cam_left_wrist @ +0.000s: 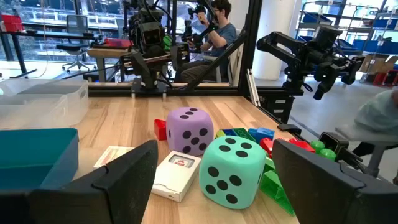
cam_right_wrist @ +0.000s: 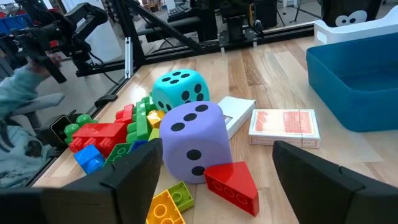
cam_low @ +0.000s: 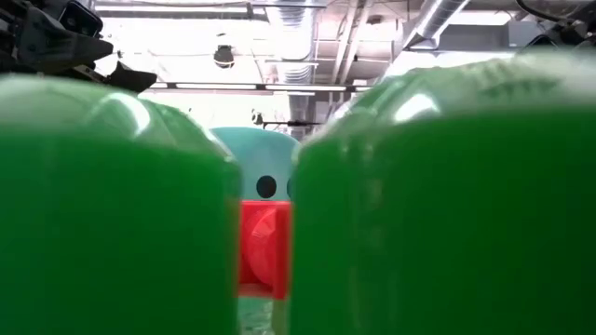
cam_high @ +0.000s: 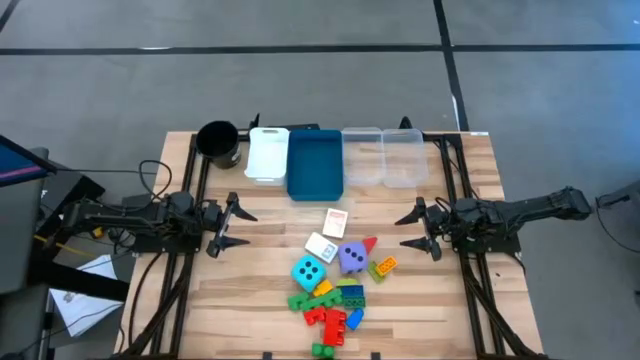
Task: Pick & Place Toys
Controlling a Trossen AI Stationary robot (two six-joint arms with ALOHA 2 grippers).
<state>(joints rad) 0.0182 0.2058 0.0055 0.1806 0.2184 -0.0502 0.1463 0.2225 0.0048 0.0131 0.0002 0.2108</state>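
Note:
A cyan die [cam_high: 308, 271] and a lavender die [cam_high: 351, 257] rest on the table's middle, with two card packs [cam_high: 335, 221] [cam_high: 321, 247] beside them and a heap of small red, green, yellow and blue bricks [cam_high: 335, 305] toward the near edge. A red wedge brick [cam_right_wrist: 231, 182] and a yellow-green brick [cam_high: 382, 266] lie right of the lavender die. My left gripper [cam_high: 237, 224] is open, left of the toys. My right gripper [cam_high: 412, 229] is open, right of them. Both touch nothing. Green bricks [cam_low: 112, 214] fill the low view.
At the table's far edge stand a black cup [cam_high: 217, 141], a white tray [cam_high: 268, 153], a blue tray [cam_high: 315, 163] and two clear trays [cam_high: 382, 155]. People sit at robot stations beyond the table [cam_left_wrist: 214, 31]. A sleeve [cam_right_wrist: 25, 93] shows in the right wrist view.

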